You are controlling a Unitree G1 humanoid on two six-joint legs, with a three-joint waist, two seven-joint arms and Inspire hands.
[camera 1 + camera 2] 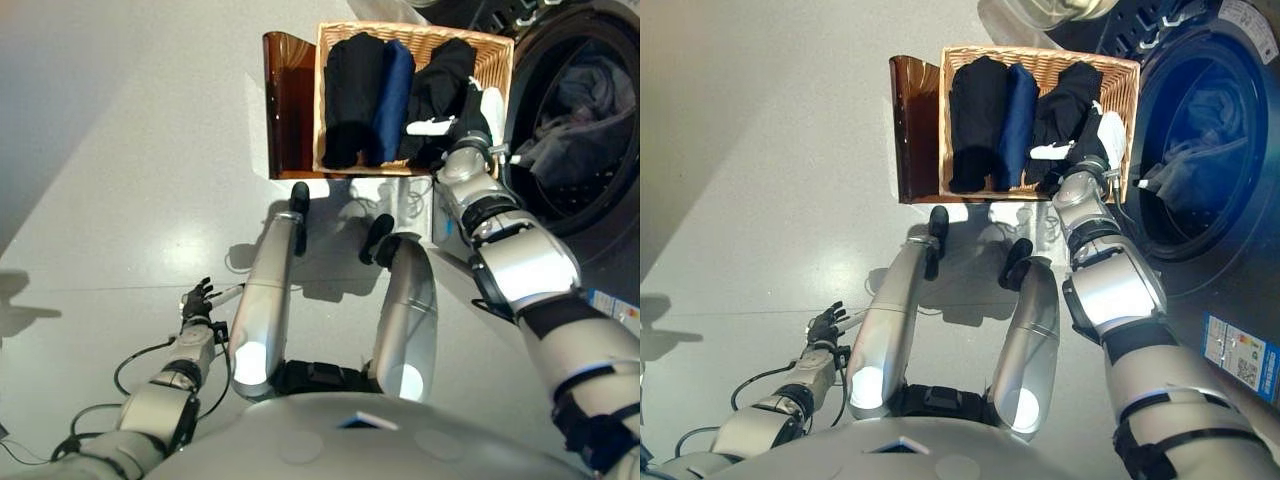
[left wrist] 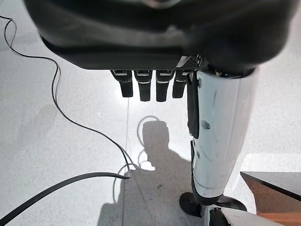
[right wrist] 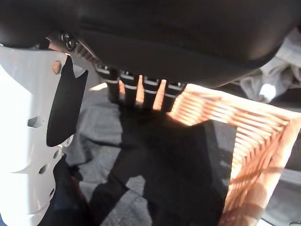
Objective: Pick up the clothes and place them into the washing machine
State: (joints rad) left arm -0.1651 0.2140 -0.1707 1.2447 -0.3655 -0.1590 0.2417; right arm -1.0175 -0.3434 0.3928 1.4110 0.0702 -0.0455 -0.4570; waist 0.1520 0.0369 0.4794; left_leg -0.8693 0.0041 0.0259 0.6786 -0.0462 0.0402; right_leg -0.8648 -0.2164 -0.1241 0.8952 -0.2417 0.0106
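A wicker basket (image 1: 500, 62) sits on a brown wooden stool, just beside the open drum of a washing machine (image 1: 590, 130) on the robot's right. Inside the basket lie folded clothes side by side: a black garment (image 1: 350, 95), a blue garment (image 1: 392, 95), and another dark garment (image 1: 440, 85) nearest the machine. Some pale laundry (image 1: 580, 120) already lies inside the drum.

The robot's right hand (image 1: 470, 115) reaches down into the basket over the dark garment on the machine side. In the wrist view its fingers (image 3: 141, 92) point down into the dark cloth, their tips hidden, but they have not closed on fabric.

The left hand (image 1: 197, 297) hangs low over the bare floor, well away from the basket, fingers loosely straight and holding nothing.

The step appears to be taking hold of the first garment. To do it well, the fingers should sink deep enough to gather a full fold, not just a top layer, then lift straight up clear of the basket rim before swinging toward the drum.
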